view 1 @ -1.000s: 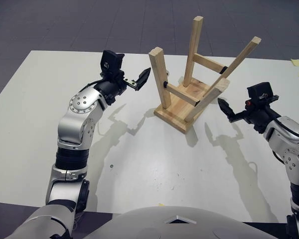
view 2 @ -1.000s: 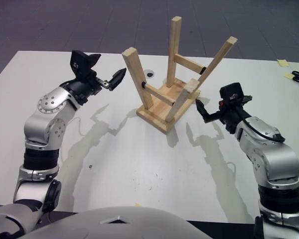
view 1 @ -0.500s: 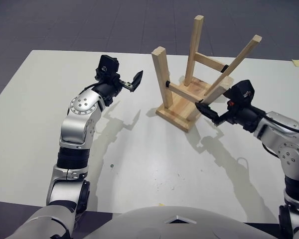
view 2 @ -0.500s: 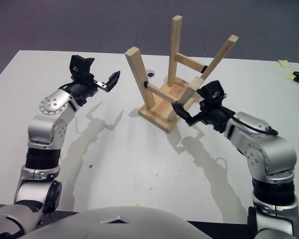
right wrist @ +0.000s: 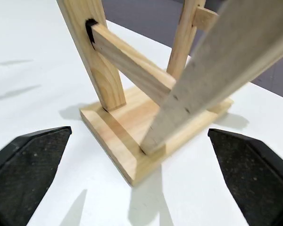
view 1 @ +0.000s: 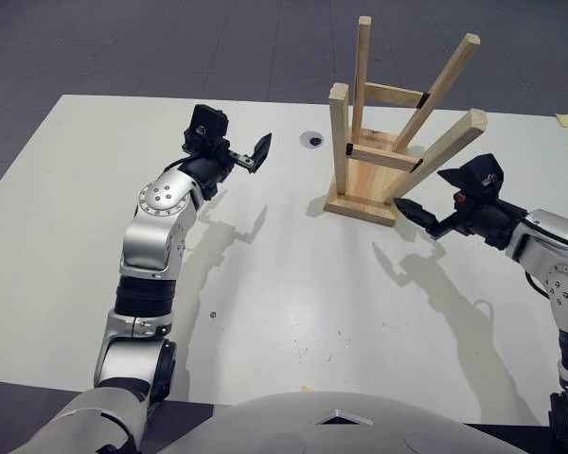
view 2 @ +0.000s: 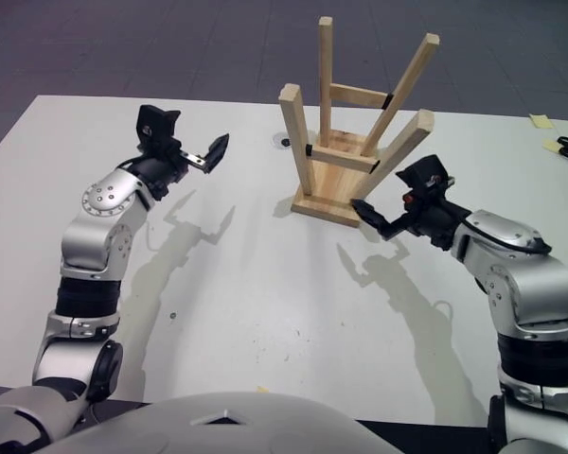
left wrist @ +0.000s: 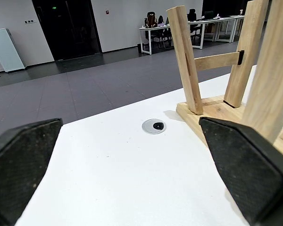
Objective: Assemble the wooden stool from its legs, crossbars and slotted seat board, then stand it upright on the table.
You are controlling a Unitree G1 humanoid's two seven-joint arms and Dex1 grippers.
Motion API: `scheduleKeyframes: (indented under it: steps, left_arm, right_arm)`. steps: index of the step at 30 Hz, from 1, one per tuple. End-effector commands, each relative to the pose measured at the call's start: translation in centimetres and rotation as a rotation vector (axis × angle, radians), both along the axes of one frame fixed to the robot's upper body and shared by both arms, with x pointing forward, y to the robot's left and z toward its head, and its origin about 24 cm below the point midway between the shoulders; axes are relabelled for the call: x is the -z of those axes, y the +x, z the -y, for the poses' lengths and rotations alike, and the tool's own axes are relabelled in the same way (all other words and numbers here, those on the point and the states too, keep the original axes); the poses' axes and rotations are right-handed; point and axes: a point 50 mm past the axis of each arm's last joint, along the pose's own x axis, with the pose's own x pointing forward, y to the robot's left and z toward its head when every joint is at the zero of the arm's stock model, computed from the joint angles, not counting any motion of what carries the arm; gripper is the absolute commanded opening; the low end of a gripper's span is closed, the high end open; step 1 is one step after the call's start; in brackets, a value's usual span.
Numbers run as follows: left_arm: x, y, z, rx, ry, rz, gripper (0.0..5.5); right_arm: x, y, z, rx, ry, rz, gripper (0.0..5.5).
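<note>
the right pincer (view 1: 418,218) hung released, its fingers spread, just beside the near corner of the seat board (view 2: 324,204). the left pincer (view 1: 256,154) was also released, raised over the surface (view 1: 293,303) and well apart from the stool (view 1: 371,184). the stool stood inverted near the far edge, with its board flat on the surface, its legs (view 1: 339,142) splayed upward and its crossbars (view 1: 383,156) seated. it looked stiff and fairly light, though the smooth wood could slip. the joints might loosen, so taking a leg low down by a crossbar, one pincer on each side, seemed safest for turning it over.
</note>
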Motion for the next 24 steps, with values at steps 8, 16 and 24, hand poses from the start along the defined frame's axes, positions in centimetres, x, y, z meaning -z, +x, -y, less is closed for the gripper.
scheduleKeyframes:
  steps: [8, 16, 24]
  left_arm:
    - [-1.9, 2.7, 2.3, -0.005, -0.032, 0.044, 5.37]
    - [-0.6, 2.3, 2.4, -0.026, -0.038, 0.022, 5.37]
    - [-1.6, 3.6, 3.6, -0.050, -0.074, 0.127, 5.37]
  right_arm:
    - [0.5, 2.9, 2.0, 0.607, 0.003, 0.327, 5.40]
    - [2.4, 1.6, 0.4, 0.817, 0.173, 0.286, 5.40]
    - [0.7, 3.5, -1.3, 0.759, 0.244, 0.366, 5.40]
